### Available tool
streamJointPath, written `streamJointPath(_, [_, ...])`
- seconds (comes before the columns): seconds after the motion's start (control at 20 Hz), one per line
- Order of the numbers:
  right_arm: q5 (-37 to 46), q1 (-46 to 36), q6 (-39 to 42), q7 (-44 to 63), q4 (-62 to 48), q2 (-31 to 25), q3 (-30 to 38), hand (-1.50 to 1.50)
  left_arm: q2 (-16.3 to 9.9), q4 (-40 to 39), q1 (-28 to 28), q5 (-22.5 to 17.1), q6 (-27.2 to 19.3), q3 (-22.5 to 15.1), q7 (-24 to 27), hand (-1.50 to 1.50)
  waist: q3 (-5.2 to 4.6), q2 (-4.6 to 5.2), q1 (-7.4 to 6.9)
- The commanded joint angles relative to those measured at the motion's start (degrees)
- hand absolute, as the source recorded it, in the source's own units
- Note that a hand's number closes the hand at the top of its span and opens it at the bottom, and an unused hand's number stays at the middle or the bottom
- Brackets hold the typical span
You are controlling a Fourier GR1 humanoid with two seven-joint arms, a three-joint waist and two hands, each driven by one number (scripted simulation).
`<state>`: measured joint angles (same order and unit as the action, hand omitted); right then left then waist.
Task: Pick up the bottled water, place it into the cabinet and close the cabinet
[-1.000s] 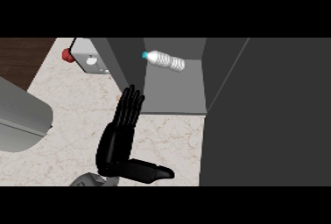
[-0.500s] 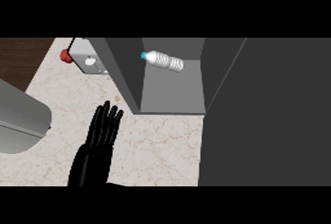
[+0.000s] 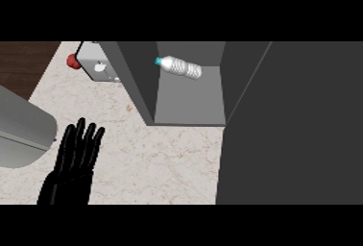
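the bottled water (image 3: 179, 67) lies on its side deep in the cabinet (image 3: 190, 103), clear ribbed plastic with a teal cap, its cap end toward the left wall. judged from that, the picking up and the placing are done; what is left is the closing, since the cabinet stands open toward the counter. the large dark grey slab filling the right of the view looks to be its door (image 3: 291, 125), swung wide, though its hinge is not visible. the left hand (image 3: 74, 158) shows at the lower left over the counter (image 3: 170, 158), black and glossy, fingers straight and together, released and grasping nothing, well apart from the cabinet's opening. the right hand is not in view. the cabinet is a plain box of flat matte grey panels with sharp edges, its floor a paler grey than its walls. the counter is pale marbled stone with thin brown veining, and dark wood shows past its left edge. beside the cabinet's left wall sits a small white boxy device (image 3: 99, 67) with a red knob (image 3: 73, 60), and a smooth grey rounded body (image 3: 21, 129) cuts in from the left edge
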<state>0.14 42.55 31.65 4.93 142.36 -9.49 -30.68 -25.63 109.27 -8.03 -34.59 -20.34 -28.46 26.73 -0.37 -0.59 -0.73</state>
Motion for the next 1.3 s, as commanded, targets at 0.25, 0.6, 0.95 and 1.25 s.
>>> streamJointPath(0.25, [11.8,-13.3,-2.8,11.2,4.3,4.6,-15.1,1.50,-3.8,3.1,-5.0,-3.2,3.4,3.9,0.0,-1.50,-0.16,-0.04,-1.23])
streamJointPath(0.6, [12.3,-24.0,-7.2,18.8,1.1,9.2,-17.4,1.50,-5.7,2.7,-7.5,-4.9,7.0,6.8,2.0,-1.50,-0.32,-0.09,-1.04])
streamJointPath(0.95, [12.9,-35.0,-12.7,21.7,-3.9,9.2,-17.9,1.50,-6.4,2.9,-9.9,-6.0,9.8,7.8,3.5,-1.50,-0.40,-0.06,-1.35])
streamJointPath(1.25, [11.1,-39.7,-13.7,22.7,-7.5,9.0,-16.7,1.50,-7.3,3.9,-9.2,-7.3,10.2,9.2,2.2,-1.50,-0.31,0.44,-1.76])
